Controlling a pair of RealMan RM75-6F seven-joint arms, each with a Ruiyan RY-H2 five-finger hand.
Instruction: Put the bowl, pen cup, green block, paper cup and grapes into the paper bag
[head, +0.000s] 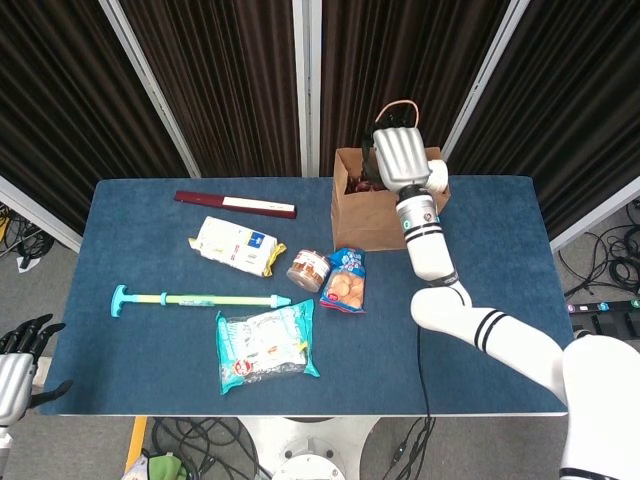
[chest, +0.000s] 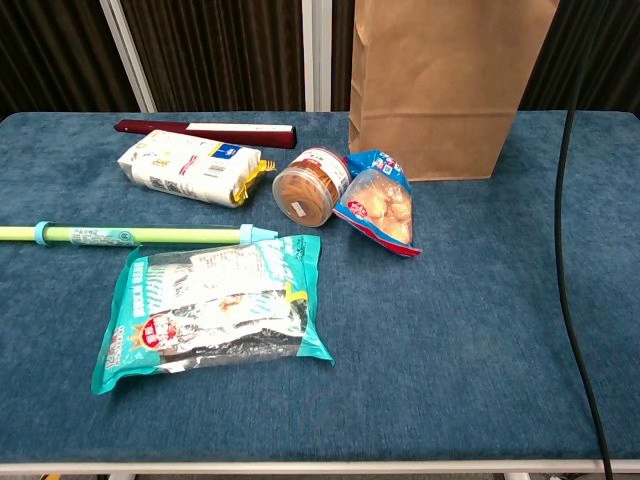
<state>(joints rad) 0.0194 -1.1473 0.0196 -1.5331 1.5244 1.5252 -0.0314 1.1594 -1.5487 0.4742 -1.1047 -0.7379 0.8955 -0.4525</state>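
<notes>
The right robot hand (head: 399, 158) hung over the mouth of the paper bag (head: 375, 215), back toward the camera; whether it grasped the grapes (head: 361, 184), dark at the bag's opening, I cannot tell. The bag stood at the table's (head: 480, 250) twelve o'clock edge. The left robot hand (head: 20, 365) waited released, fingers apart, off the eight o'clock corner. Bare blue cloth lay open toward three o'clock.

one paper bag (head: 375, 215), three snack packets: white (head: 233, 245), teal (head: 265, 345), blue (head: 345, 281). one round jar (head: 307, 268), one long green-and-teal stick (head: 195, 298), one dark red flat bar (head: 236, 204). two robot hands: right (head: 400, 158), left (head: 18, 365).
</notes>
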